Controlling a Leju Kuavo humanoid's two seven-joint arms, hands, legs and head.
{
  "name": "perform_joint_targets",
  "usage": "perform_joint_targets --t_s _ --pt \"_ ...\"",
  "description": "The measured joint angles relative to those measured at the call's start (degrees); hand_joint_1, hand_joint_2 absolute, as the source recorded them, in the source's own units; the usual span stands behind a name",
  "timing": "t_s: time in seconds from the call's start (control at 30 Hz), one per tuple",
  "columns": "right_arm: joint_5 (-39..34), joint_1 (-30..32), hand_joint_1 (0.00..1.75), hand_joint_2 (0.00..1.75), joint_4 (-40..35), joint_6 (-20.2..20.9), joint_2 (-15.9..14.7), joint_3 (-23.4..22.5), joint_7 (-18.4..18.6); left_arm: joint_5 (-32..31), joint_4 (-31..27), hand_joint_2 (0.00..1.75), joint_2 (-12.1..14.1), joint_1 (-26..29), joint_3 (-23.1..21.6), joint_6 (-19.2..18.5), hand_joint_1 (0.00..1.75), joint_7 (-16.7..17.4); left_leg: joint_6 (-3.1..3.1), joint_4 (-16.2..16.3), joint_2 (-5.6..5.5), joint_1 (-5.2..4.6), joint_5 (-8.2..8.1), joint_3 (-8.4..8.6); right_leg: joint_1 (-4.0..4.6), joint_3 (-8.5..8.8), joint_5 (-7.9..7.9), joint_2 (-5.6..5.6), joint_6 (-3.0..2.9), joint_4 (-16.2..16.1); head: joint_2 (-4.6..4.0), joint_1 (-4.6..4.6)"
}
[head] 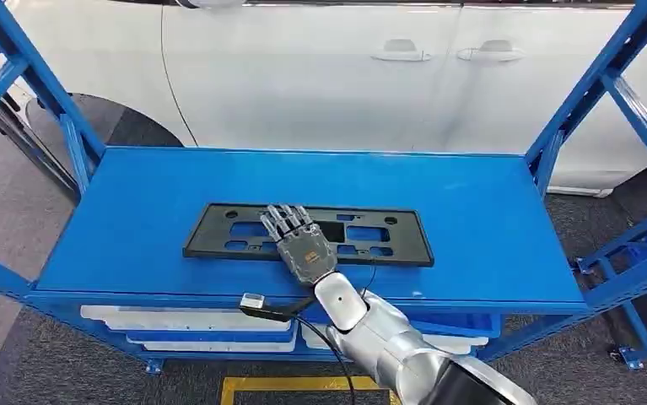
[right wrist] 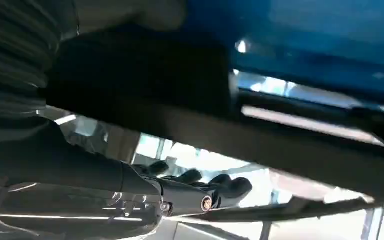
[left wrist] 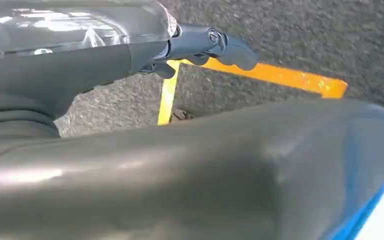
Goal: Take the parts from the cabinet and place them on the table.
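Note:
A long black plate-shaped part with cut-outs (head: 387,238) lies flat on the blue cabinet shelf (head: 488,198). My right hand (head: 299,240) reaches over the shelf's front edge, and its straight fingers are above the part's middle. Its thumb is hidden. In the right wrist view the dark fingers (right wrist: 205,189) run along the part (right wrist: 290,145). My left hand (left wrist: 202,45) hangs low over the grey floor and holds nothing.
Blue slanted uprights (head: 594,93) flank the shelf on both sides. A white car (head: 345,76) stands close behind it. White bins (head: 193,325) sit on the level below. Yellow tape (left wrist: 280,77) marks the grey floor in front of the cabinet.

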Motion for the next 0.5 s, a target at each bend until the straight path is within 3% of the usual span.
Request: perform_joint_targets --t_s 0.03,0.13,0.17,0.2,0.23,0.3,0.33,0.37,0.4,0.47,0.5 --pt "0.02 -0.13 1.75 1.75 0.04 0.39 -0.09 -0.04 0.22 -0.04 0.02 0.00 -0.11 -0.15 0.00 -0.07 0.00 0.02 -0.41 0.20 -0.03 -0.45 -0.24 -0.09 0.21 0.38 -0.52 -0.20 -0.19 -1.27 0.00 -0.24" --pt "0.04 -0.03 1.75 1.75 0.28 0.41 -0.46 -0.20 0.98 -0.15 0.02 0.00 -0.07 -0.32 -0.02 -0.07 0.00 0.04 -1.35 -0.21 0.05 -0.01 -0.10 0.11 0.44 0.24 -0.28 0.06 -0.47 -1.41 0.00 0.13" --pt "0.04 -0.05 1.75 1.75 0.31 0.39 -0.57 -0.42 1.29 -0.26 0.00 0.00 0.00 -0.43 -0.04 -0.07 0.00 0.07 -1.71 -0.33 0.05 -0.40 -0.13 0.30 -0.01 0.47 0.08 0.05 -0.81 -2.05 0.00 0.04" --pt "0.04 -0.02 1.75 1.75 0.33 0.39 -0.63 -0.66 1.51 -0.31 0.00 0.00 0.11 -0.44 -0.04 -0.09 0.00 0.04 -1.84 0.29 0.06 -0.10 -0.69 0.07 -0.43 0.89 0.40 -0.02 -0.91 -2.56 0.00 0.07" --pt "0.04 -0.10 1.75 1.75 0.39 0.41 -0.70 -0.96 1.77 -0.31 0.02 0.00 0.09 -0.56 -0.09 -0.09 0.00 0.09 -2.12 3.41 0.06 -0.15 -3.06 -1.23 -0.49 1.03 0.49 -0.12 -1.20 -2.75 0.00 -0.26" --pt "0.04 -0.02 1.75 1.75 0.48 0.52 -0.79 -1.57 1.73 -0.31 0.02 0.00 0.11 -0.54 -0.09 -0.13 0.00 0.09 -2.59 12.99 0.07 0.14 -7.63 -5.58 -0.43 1.00 0.46 -0.15 -1.25 -2.71 0.00 -0.31" --pt "0.04 0.09 1.75 1.75 0.57 0.61 -0.94 -1.81 1.68 -0.28 0.02 0.00 0.11 -0.48 -0.09 -0.11 0.00 0.09 -2.80 17.28 0.08 0.16 -8.95 -7.67 -0.42 0.95 0.42 -0.15 -1.29 -2.67 0.00 -0.31" --pt "0.04 0.18 1.75 1.75 0.63 0.67 -1.03 -2.03 1.57 -0.26 0.02 0.00 0.13 -0.44 -0.07 -0.11 0.00 0.09 -2.88 18.20 0.08 0.17 -8.67 -8.20 -0.42 0.98 0.40 -0.14 -1.27 -2.65 0.00 -0.33" --pt "0.11 0.18 1.75 1.75 0.70 0.74 -1.05 -2.30 1.42 -0.20 0.02 0.00 0.22 -0.44 -0.07 -0.11 0.00 0.07 -2.90 16.24 0.08 0.21 -6.92 -7.31 -0.44 1.08 0.36 -0.11 -1.23 -2.64 0.00 -0.31" --pt "0.28 0.01 1.75 1.75 0.70 1.11 -1.03 -2.78 1.14 -0.02 0.02 0.00 0.44 -0.52 -0.07 -0.11 0.00 -0.07 -2.79 6.48 0.10 0.35 -1.67 -2.42 -0.50 1.38 0.07 0.00 -0.91 -2.43 0.00 -0.31" --pt "0.28 -0.10 1.75 1.75 0.70 1.33 -1.03 -2.95 1.00 0.00 0.02 0.00 0.48 -0.54 -0.07 -0.11 0.00 -0.09 -2.69 1.31 0.13 0.45 0.19 0.13 -0.46 1.40 -0.18 0.04 -0.58 -2.17 0.00 -0.31"
